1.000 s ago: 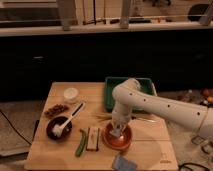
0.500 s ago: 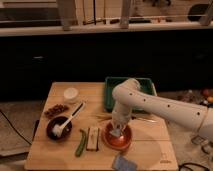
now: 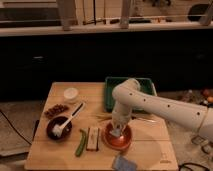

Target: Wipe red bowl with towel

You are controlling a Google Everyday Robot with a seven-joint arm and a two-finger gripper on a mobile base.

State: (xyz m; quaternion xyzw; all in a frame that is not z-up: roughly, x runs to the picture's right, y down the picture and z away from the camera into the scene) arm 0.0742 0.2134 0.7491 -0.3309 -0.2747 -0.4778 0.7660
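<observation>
Wiping underway: our pincer sits inside red bowl; towel there and grip unclear. Next, sweep around.

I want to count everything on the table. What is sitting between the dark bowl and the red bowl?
In the camera view, a green pod and a small rectangular block lie between the dark bowl and the red bowl. The gripper is down in the red bowl.

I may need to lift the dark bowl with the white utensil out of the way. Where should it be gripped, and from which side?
Grip the dark bowl by its near-left rim, coming from above: the white utensil leans out over its far-right edge, so that side is blocked. The claw is now down in the red bowl, where the towel cannot be made out.
</observation>
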